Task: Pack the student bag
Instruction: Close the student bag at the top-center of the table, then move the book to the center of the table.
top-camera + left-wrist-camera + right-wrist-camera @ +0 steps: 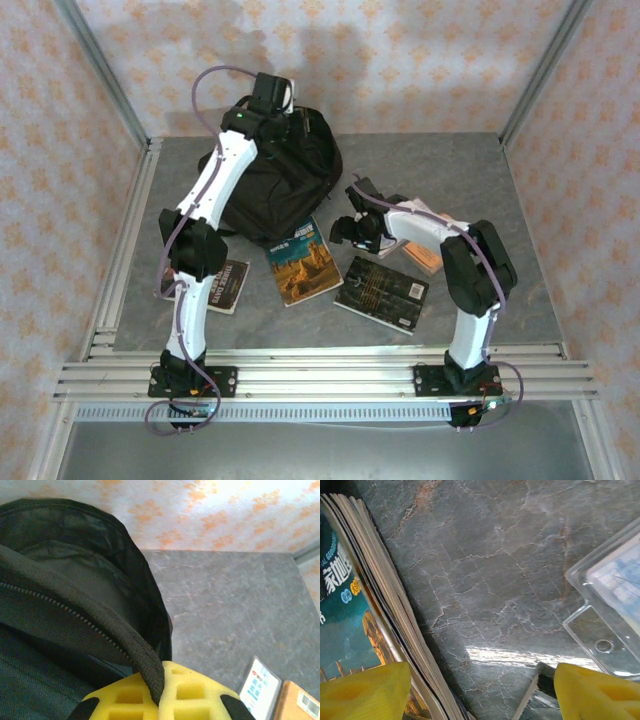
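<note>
On the table's (450,170) far left lies the bag (280,180), zippered rim pinched in the closed left gripper (159,685). The right gripper (482,690), wide and empty, hovers at the magazine's (340,630) page edge; that edge runs toward the bag.

Large black soft fabric backpack (285,170), slumped on the grey table (480,180), far side, left of centre. Unzipped and gaping at the main compartment, with zipper teeth (60,607) bared and a black fabric rim around the opening.
</note>
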`<state>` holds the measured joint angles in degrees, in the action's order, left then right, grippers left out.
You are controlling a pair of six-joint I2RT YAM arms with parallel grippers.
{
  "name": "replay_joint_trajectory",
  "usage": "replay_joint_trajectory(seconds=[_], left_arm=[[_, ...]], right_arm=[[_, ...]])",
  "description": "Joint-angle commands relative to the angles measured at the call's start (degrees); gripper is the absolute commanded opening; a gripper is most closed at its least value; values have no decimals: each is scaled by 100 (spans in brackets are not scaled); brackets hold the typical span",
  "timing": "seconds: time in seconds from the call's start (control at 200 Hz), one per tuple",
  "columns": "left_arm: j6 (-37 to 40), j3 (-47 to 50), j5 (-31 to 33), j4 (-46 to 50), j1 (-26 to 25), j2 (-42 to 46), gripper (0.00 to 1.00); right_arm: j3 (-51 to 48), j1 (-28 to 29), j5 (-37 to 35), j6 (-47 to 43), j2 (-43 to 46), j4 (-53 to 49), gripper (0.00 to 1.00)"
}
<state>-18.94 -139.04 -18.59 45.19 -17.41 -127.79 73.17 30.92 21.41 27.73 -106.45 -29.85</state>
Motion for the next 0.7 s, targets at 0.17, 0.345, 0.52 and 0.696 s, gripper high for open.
replay_joint_trajectory(seconds=[0.17,0.345,0.52,0.696], left_arm=[[189,63,-513,428,-97,118,0],[166,537,-512,421,-149,129,0],[16,921,-732,220,-149,131,0],[-63,940,-805,207,-163,118,0]], right_arm=[[497,109,600,-269,-566,-3,75],[1020,256,1348,-390,-1343,-55,74],[832,285,1998,-59,-1567,546,48],[607,292,2130,182,-1512,884,14]])
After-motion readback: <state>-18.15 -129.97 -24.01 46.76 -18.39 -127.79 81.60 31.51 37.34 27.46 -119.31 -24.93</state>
